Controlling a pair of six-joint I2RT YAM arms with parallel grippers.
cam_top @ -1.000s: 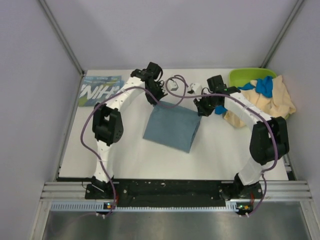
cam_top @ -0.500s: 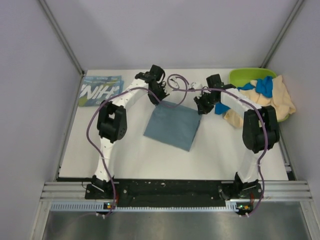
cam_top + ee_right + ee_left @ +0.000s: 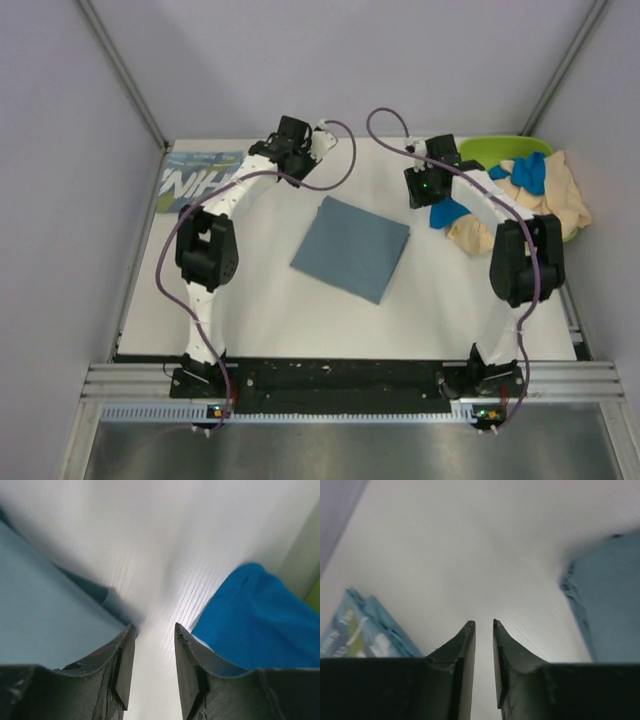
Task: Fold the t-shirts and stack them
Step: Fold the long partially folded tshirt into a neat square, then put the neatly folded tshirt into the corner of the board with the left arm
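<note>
A folded slate-blue t-shirt (image 3: 352, 247) lies flat in the middle of the table; it also shows in the wrist views (image 3: 612, 600) (image 3: 45, 610). My left gripper (image 3: 283, 152) (image 3: 484, 622) hovers beyond the shirt's far left corner, jaws slightly open with nothing between them. My right gripper (image 3: 421, 194) (image 3: 154, 626) hangs off its far right corner, open and empty. A folded teal t-shirt with white letters (image 3: 200, 182) (image 3: 357, 632) lies at the far left. A bright blue t-shirt (image 3: 527, 172) (image 3: 260, 615) and a cream-beige one (image 3: 560, 205) are heaped at the right.
A lime-green tub (image 3: 495, 150) stands at the back right under the heap. Grey walls close in the table at the left, back and right. Purple cables loop above both forearms.
Both grippers have opened and let go of the slate-blue shirt's far edge, then pulled back and apart. The shirt has settled flat on the table.
</note>
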